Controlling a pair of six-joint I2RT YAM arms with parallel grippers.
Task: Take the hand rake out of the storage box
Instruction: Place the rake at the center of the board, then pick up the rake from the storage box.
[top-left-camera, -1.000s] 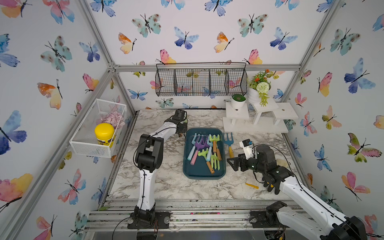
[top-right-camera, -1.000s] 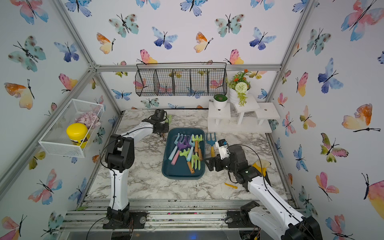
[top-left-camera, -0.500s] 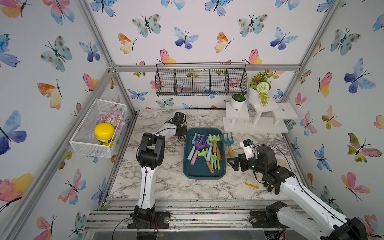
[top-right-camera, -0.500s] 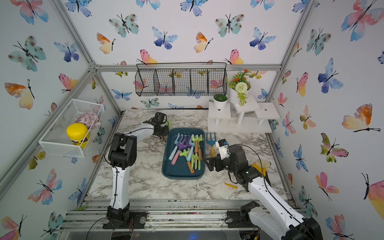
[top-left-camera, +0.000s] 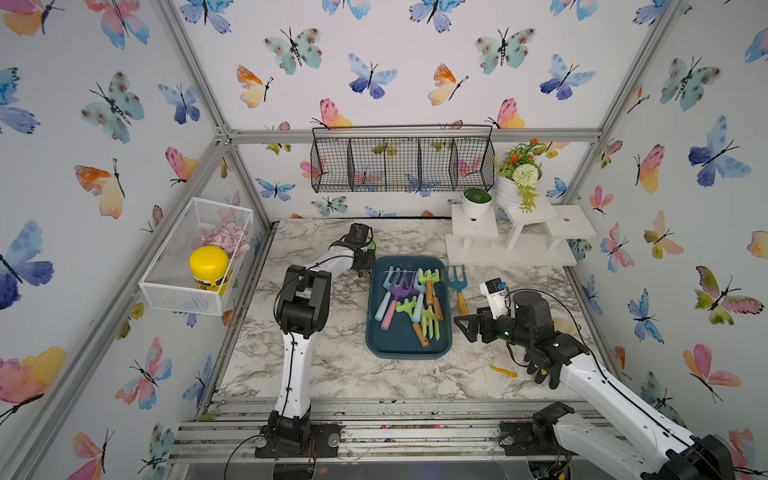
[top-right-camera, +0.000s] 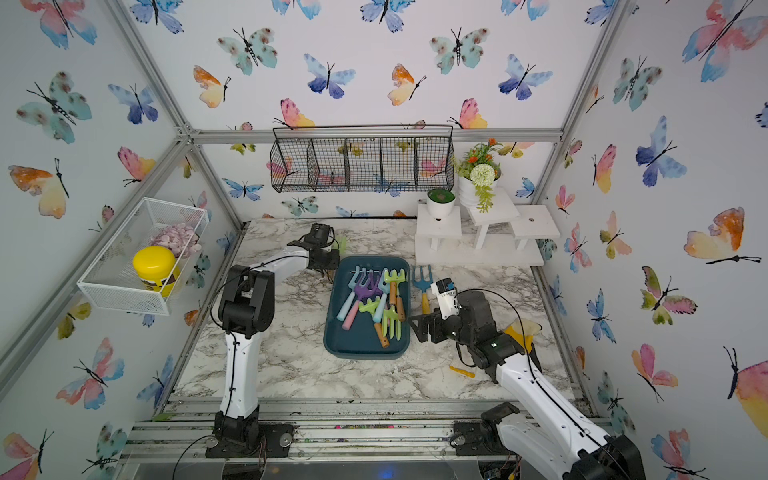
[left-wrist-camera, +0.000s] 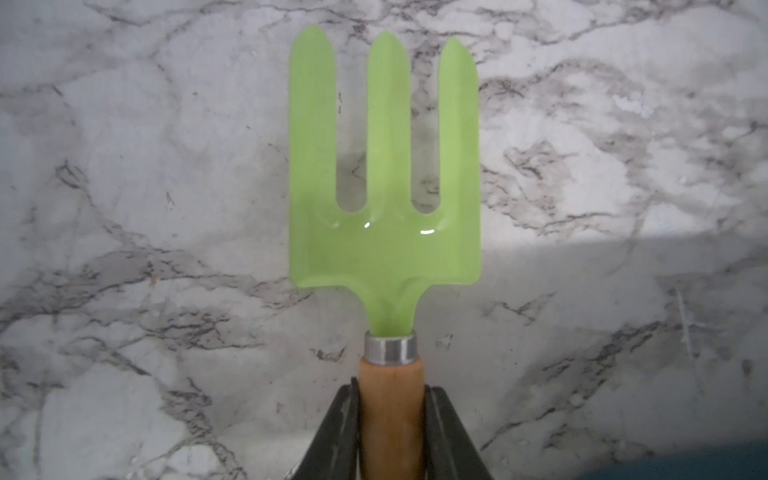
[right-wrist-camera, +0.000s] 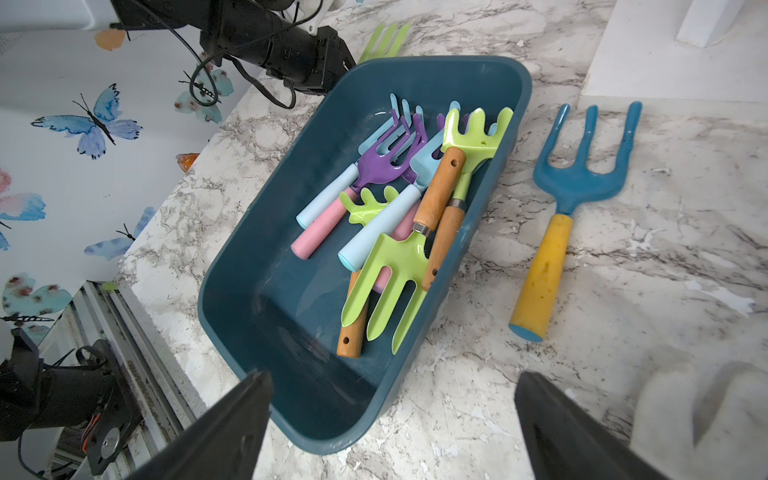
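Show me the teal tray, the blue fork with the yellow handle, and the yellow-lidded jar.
teal tray (top-left-camera: 395, 341): a top view, bare floor near its front end.
blue fork (right-wrist-camera: 559, 232): right wrist view, top of its yellow handle.
jar (top-left-camera: 209, 268): a top view, its yellow lid.

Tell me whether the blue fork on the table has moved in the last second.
No. The blue fork lies just where it did, beside the storage box, tines toward the white stand.

White walls (top-left-camera: 415, 54) papered with watercolour butterflies enclose the space, joined at the corners by aluminium frame bars (top-left-camera: 548, 135). A black wire rack (top-left-camera: 401, 164) hangs on the back wall, a white mesh basket (top-left-camera: 178, 297) on a side wall. The surface (top-left-camera: 332, 365) is grey-veined white marble, evenly lit.
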